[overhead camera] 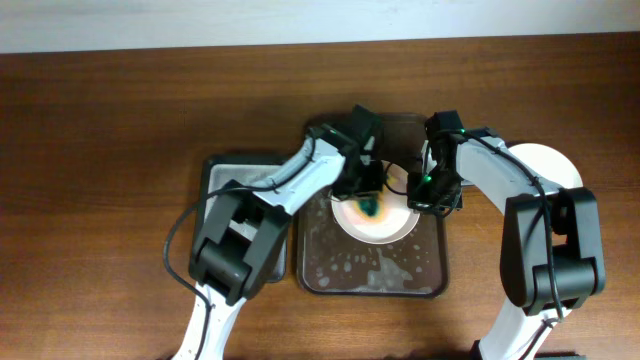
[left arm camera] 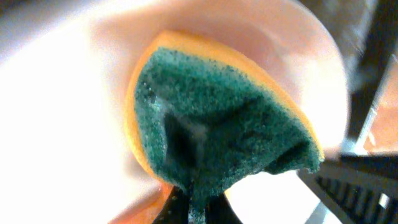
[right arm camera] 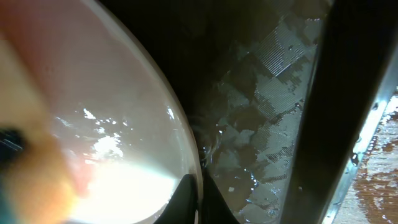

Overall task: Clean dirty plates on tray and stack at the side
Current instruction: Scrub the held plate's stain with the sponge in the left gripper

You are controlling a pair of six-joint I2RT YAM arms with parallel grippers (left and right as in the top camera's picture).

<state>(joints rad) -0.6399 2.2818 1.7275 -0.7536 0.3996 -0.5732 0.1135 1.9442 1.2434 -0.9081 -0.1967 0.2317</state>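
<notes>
A white plate (overhead camera: 385,226) sits tilted over the dark brown tray (overhead camera: 330,270). My left gripper (overhead camera: 372,195) is shut on a green and orange sponge (left arm camera: 217,124), pressed against the plate's face (left arm camera: 68,124). My right gripper (overhead camera: 428,196) is shut on the plate's right rim (right arm camera: 186,149), one finger on each side of it. The plate's face (right arm camera: 93,124) looks wet and pinkish near the sponge. Another white plate (overhead camera: 545,165) lies on the table to the right of the tray, partly hidden by my right arm.
A smaller grey tray (overhead camera: 225,175) lies left of the brown tray, under my left arm. The brown tray's floor (right arm camera: 267,124) is wet with foam patches. The wooden table (overhead camera: 100,200) surrounds both trays.
</notes>
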